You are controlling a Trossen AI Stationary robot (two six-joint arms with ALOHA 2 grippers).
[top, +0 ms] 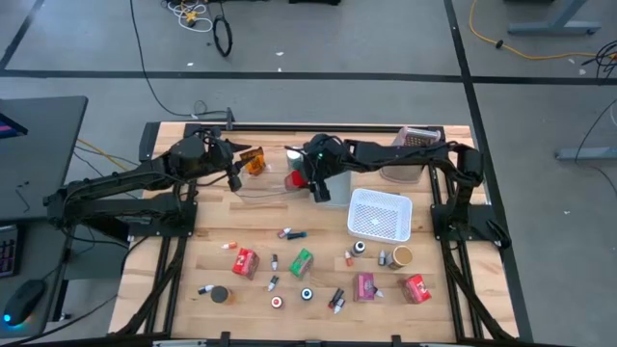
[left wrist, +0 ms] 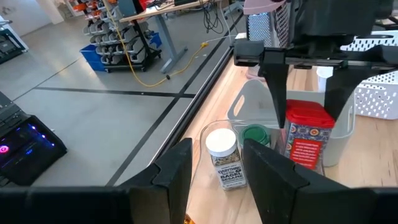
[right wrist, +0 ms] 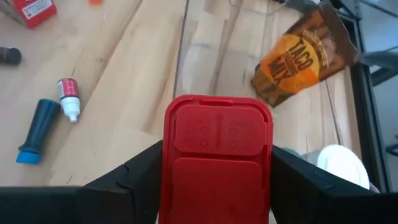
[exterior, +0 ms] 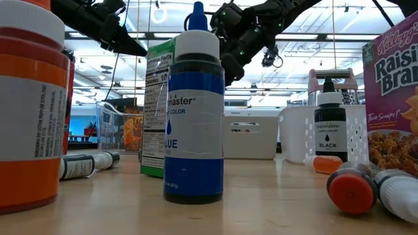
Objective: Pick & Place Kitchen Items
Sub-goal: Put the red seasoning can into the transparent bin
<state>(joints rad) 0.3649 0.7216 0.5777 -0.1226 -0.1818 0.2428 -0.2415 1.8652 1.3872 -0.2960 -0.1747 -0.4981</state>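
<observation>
At the far middle of the table (top: 193,308), the right pincer (right wrist: 214,180) is clenched on a red-lidded spice jar (right wrist: 216,162), holding it over the clear bin (left wrist: 245,127). In that bin a white-capped seasoning jar (left wrist: 225,158) and a green-lidded jar (left wrist: 254,135) already stand. The step in hand looks like the placing of the red jar; the next move calls for lowering it straight down into the free space beside those two, then letting go without tipping them. The held jar has a flat red flip lid and a patterned label below it. The left pincer (left wrist: 214,171) hovers just left of the bin, released and empty. An orange taco-mix packet (right wrist: 305,56) lies inside the bin. Many small bottles and boxes still lie on the near half.
</observation>
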